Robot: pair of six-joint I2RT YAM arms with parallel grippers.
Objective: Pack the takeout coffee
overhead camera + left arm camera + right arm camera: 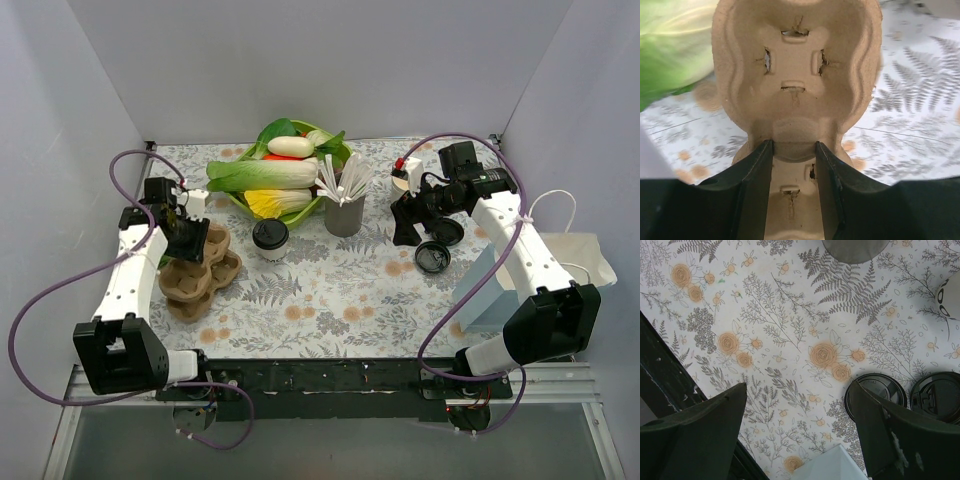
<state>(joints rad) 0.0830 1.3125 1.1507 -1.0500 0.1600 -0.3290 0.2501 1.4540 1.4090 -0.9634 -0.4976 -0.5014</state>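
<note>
**Top view.** Cup (270, 241), cream paper, capped in black, upright on the desk (330, 292) at centre left. It stands just right of the carrier (205, 270) and left of the straw cup (343, 215), with the bowl (240, 205) of greens behind it.
- Left pincer (187, 238): sits on the carrier's upper end, at left of frame.
- Right pincer (405, 228): at right of frame, just above and left of two loose lids (433, 258).
- Second cup (403, 178): white, upper right, beside the right wrist. Whether it is lidded cannot be told.
- Blue box (488, 292): lower right.

**Left wrist view.** Carrier (795, 65), brown moulded pulp, one empty well filling the upper frame.
- Left pincer (794, 146): narrow, clamped on the ridge between two wells.
- Greens (665, 45): blurred, upper left.
- Cup: partly in view, upper right edge.

**Right wrist view.** Right pincer (799, 387), wide and empty, above bare desk.
- Loose lids (875, 392): lower right, side by side, one partly behind the right-hand finger.
- Straw cup (855, 250): base only, top edge.
- Lettered cup (952, 295): cream wall at the right edge. Which of the two cups it is cannot be told.

**Relation for the next move (judgement).** The capped cup's axis is vertical. It lies just right of the held carrier, so the left arm is nearer but occupied. The free right pincer has the cup well to its left, beyond the straw cup.
</note>
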